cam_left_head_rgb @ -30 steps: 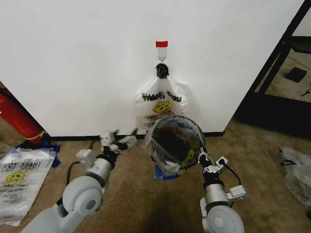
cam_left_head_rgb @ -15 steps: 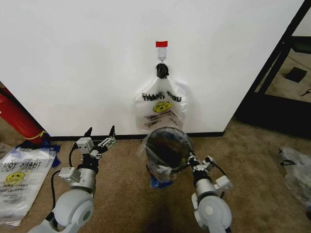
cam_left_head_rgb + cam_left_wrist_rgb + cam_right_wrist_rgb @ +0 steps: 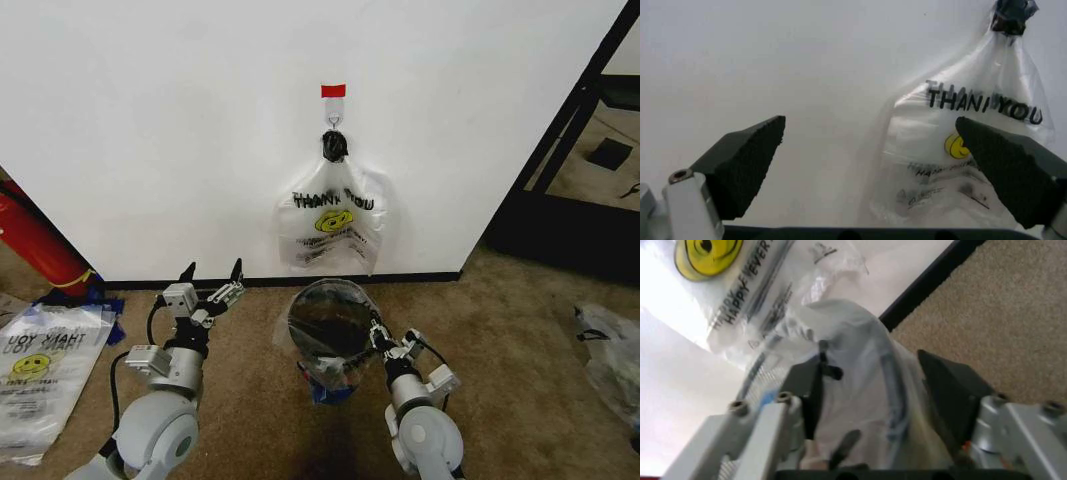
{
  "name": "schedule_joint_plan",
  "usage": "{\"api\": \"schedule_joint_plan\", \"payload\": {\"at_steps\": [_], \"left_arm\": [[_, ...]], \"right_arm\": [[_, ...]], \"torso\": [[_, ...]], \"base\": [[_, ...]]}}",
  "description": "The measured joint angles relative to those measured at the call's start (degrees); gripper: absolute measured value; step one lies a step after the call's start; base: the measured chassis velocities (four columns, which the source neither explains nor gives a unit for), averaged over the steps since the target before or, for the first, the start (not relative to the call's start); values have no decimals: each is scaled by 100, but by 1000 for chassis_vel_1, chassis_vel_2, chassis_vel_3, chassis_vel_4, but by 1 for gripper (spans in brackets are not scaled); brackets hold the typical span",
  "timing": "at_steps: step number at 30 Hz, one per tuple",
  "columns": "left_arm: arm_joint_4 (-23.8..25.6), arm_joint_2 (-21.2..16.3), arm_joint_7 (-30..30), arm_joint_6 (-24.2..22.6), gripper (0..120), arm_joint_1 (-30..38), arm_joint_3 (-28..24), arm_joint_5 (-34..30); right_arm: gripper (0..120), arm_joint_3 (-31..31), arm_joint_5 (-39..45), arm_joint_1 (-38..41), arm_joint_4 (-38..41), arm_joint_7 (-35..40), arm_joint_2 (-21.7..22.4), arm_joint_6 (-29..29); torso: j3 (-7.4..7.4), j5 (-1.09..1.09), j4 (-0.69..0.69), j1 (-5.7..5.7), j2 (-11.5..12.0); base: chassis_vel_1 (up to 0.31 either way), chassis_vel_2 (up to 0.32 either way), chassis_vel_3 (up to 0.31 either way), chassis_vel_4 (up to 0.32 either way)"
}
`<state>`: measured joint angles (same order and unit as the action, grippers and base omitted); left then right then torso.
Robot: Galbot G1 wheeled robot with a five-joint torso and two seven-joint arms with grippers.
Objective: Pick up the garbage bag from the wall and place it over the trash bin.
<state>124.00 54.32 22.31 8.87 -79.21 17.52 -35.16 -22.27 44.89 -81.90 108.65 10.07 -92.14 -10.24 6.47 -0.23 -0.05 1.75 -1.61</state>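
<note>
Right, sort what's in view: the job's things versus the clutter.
Job: garbage bag draped over the trash bin; wall; right gripper at the bin's rim; left gripper, fingers open, near the wall.
Lying about: hanging THANK YOU bag; flat bags on the carpet; red cylinder.

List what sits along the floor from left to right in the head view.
Flat smiley bags → left hand, open → trash bin with the garbage bag over it → right hand at the bin's rim → crumpled clear bag.
</note>
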Motion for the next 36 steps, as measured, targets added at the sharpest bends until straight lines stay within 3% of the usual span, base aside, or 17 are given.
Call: {"api": "schedule_joint_plan", "payload": {"at_steps": [12, 21, 29, 36], "left_arm": [[102, 5, 1, -29, 100, -58, -14, 9], [133, -8, -4, -38, 100, -121, -229, 160], [61, -50, -61, 10, 100, -159, -860, 602], [-576, -80, -55, 289, 100, 50, -1639, 1917]], "right_arm": [[98, 24, -533, -207, 119, -269, 0, 264], [100, -69, -762, -302, 56, -424, 18, 486], [100, -164, -726, -271, -107, -494, 49, 613], [100, -170, -625, -262, -80, -499, 67, 630]], "torso": [[0, 0, 1, 0, 0], [0, 0, 1, 0, 0], [0, 1, 0, 0, 0], [0, -1, 0, 0, 0]], "base": [[0, 0, 0, 0], [0, 0, 0, 0], [0, 0, 0, 0], [0, 0, 0, 0]]}}
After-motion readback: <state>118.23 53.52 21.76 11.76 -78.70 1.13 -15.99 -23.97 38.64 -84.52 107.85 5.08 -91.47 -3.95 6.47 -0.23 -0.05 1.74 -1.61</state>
